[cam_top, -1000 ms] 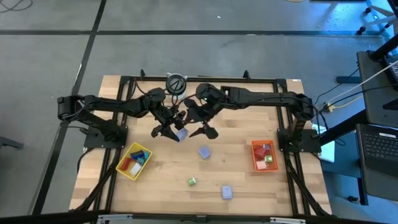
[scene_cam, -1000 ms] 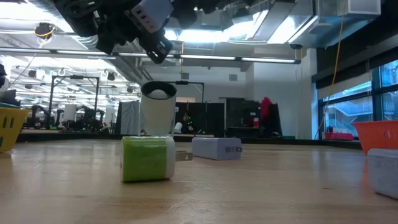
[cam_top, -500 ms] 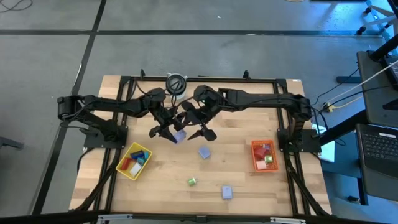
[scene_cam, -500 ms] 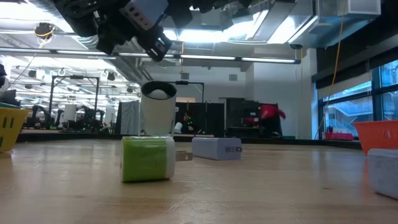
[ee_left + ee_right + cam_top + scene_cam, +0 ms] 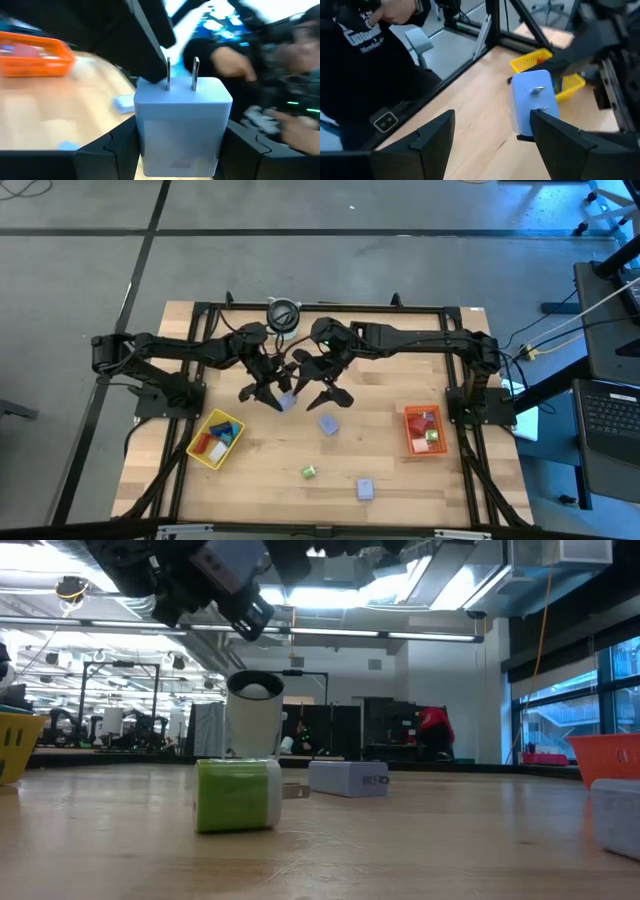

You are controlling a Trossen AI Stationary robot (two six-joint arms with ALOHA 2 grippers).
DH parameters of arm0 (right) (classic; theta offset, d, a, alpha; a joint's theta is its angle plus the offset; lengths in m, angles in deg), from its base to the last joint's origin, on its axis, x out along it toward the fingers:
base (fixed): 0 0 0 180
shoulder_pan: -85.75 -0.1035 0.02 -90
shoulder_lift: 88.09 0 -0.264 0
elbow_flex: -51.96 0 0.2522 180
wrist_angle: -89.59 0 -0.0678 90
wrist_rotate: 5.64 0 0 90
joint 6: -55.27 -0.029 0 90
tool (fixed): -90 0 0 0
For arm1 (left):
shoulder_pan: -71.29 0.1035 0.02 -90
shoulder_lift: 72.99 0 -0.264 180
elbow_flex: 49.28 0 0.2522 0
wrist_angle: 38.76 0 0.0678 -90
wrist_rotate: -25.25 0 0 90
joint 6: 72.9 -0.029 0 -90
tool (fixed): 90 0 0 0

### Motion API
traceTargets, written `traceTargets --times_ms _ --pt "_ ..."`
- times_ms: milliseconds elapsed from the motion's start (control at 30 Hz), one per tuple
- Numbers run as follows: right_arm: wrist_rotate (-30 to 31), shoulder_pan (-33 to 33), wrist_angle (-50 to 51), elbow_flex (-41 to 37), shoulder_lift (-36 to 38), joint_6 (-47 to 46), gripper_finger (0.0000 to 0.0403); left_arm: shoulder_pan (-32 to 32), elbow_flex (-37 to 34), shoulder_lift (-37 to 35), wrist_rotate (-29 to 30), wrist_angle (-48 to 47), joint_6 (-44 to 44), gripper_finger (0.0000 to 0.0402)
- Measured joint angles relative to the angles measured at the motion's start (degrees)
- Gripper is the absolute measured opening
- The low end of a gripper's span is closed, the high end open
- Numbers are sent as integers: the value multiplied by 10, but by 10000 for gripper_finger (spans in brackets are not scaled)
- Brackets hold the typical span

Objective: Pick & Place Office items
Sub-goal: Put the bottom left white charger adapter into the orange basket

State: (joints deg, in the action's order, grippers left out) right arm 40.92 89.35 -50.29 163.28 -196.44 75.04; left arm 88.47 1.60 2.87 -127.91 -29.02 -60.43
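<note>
My left gripper (image 5: 276, 396) is shut on a lavender plug block (image 5: 288, 401) with two metal prongs (image 5: 181, 70), above the middle of the table. My right gripper (image 5: 325, 391) is open just to the right of it. In the right wrist view the block (image 5: 532, 100) stands at the tip of its right-hand finger (image 5: 565, 145); I cannot tell whether they touch. Loose items lie on the wood: a lavender block (image 5: 328, 424), a second lavender block (image 5: 365, 489) and a green one (image 5: 309, 471). My left gripper pinches the plug block by its two opposite flat sides (image 5: 142, 135) between its two fingers (image 5: 107, 147). The prongs point away from the wrist, toward my right gripper. The fingers come from the table's left. The block is lifted clear of the table.
A yellow tray (image 5: 203, 431) with several small items stands near left, a red-orange tray (image 5: 409, 430) with items at right. A round grey-white cylinder (image 5: 284, 313) stands at the far edge. The low view shows the green block (image 5: 237, 795) and a lavender block (image 5: 348, 778) in front.
My right gripper has gone a little toward the table's near edge and has stayed open. My left gripper has kept its hold on the block.
</note>
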Motion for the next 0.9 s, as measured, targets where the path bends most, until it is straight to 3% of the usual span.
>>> traceTargets --times_ms 133,333,433,567,667,733,833,900 --pt "15 0 31 -1 4 -9 263 -11 -1 -1 104 -19 -42 210" --pt "163 0 55 8 27 13 261 -22 0 -7 295 -8 -103 209" --pt "200 3 59 16 61 18 253 -13 -1 -20 323 -16 -112 209" --pt "202 12 82 16 125 -8 242 2 -6 -79 327 -9 -141 207" --pt "263 15 100 16 168 -14 240 28 -24 -133 352 -6 -142 207" --pt "321 14 113 17 182 -14 241 38 -43 -170 377 62 -117 207" --pt "411 9 119 15 172 -6 242 56 -86 -191 464 231 -36 207" --pt "512 -6 114 15 154 23 242 73 -113 -187 485 337 40 207"
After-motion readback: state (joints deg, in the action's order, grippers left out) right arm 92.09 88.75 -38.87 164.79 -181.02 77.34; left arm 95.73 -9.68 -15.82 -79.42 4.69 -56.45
